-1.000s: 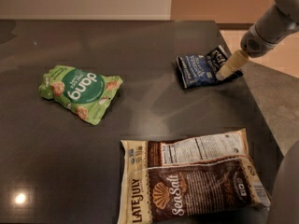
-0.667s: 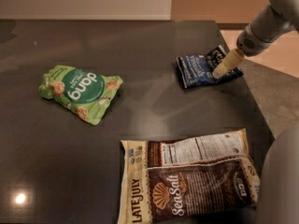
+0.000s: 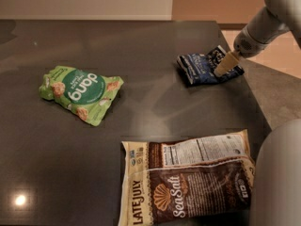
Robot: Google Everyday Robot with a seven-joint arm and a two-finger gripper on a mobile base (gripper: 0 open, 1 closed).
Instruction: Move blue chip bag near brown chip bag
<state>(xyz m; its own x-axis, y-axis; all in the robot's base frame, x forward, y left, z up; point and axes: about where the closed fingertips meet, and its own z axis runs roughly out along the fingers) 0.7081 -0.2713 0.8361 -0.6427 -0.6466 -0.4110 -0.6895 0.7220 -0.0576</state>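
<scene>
The end effector [image 3: 225,63] is touching the blue chip bag [image 3: 203,68]; how open it is cannot be told.
Well nearer than that bag, the brown chip bag [image 3: 188,182] is lying cropped below, a grey robot part [image 3: 277,178] covering its right end; bare counter [image 3: 141,41] is stretching between them, its right edge running beside the blue chip bag; a green bag [image 3: 80,93] is sitting far left.

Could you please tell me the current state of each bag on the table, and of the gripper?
blue chip bag: crumpled, lying at the far right, well apart from the brown one.
brown chip bag: lying flat at the near edge, untouched.
green bag: lying flat on the left, untouched.
gripper: lowered onto the blue chip bag's right end.
</scene>
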